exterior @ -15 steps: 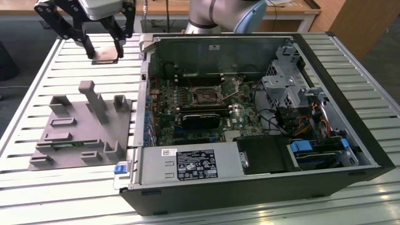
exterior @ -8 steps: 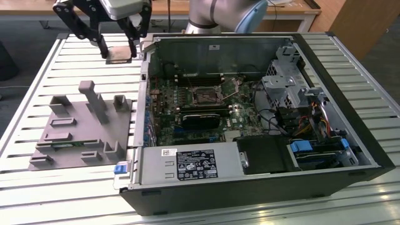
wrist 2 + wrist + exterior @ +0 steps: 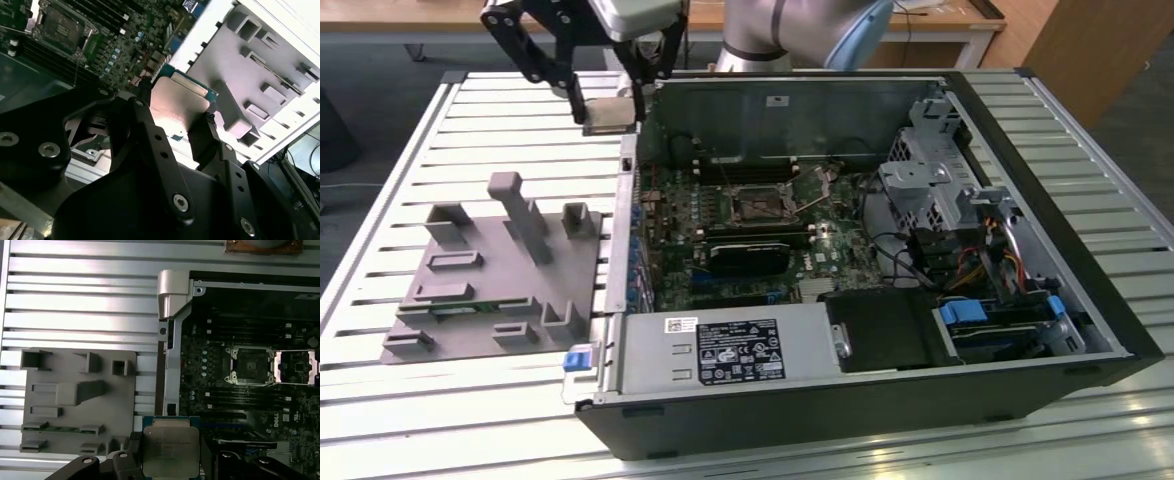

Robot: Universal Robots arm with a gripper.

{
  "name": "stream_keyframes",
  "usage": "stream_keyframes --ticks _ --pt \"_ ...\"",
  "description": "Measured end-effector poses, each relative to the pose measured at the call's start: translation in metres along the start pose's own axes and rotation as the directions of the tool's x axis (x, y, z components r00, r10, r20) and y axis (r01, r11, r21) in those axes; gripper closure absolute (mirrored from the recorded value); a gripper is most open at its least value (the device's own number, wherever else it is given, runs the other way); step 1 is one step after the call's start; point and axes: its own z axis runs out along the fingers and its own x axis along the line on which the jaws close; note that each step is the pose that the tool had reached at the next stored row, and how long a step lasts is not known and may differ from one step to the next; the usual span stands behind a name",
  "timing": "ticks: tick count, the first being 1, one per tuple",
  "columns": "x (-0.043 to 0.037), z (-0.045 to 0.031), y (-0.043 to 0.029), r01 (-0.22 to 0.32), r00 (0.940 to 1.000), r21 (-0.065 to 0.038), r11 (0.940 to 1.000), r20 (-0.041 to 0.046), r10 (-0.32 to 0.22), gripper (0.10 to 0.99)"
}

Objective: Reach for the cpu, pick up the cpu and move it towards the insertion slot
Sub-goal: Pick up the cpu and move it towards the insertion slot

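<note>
In the exterior view, the claw (image 3: 611, 88) is clenched on the cpu (image 3: 610, 113) and holds it in the air above the slatted metal table (image 3: 400, 160), just outside the far corner of the open computer case (image 3: 1067, 230). The insertion slot (image 3: 758, 203) lies from the cpu toward about 4 o'clock, on the green board. The grey fixture block (image 3: 494, 270) rests on the table at about 7 o'clock from the claw.

In the second wrist view, black matte fingers (image 3: 150, 145) press two opposite edges of the flat square cpu (image 3: 180, 107); its top is smooth, shiny metal.

In the first wrist view, the cpu (image 3: 169, 450) is square with a blue-green rim, and the slot (image 3: 250, 365), dark with a silvery frame, is toward 1 o'clock, well apart.
</note>
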Motion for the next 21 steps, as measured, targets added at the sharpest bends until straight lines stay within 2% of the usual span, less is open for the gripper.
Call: stream_keyframes --ticks 13,21 --pt "-0.05 -0.0005 0.0001 0.0 1.0 -0.001 1.0 0.0 0.0 0.545" --pt "-0.0699 0.0002 0.0106 0.0 1.0 -0.001 1.0 0.0 0.0 0.545"
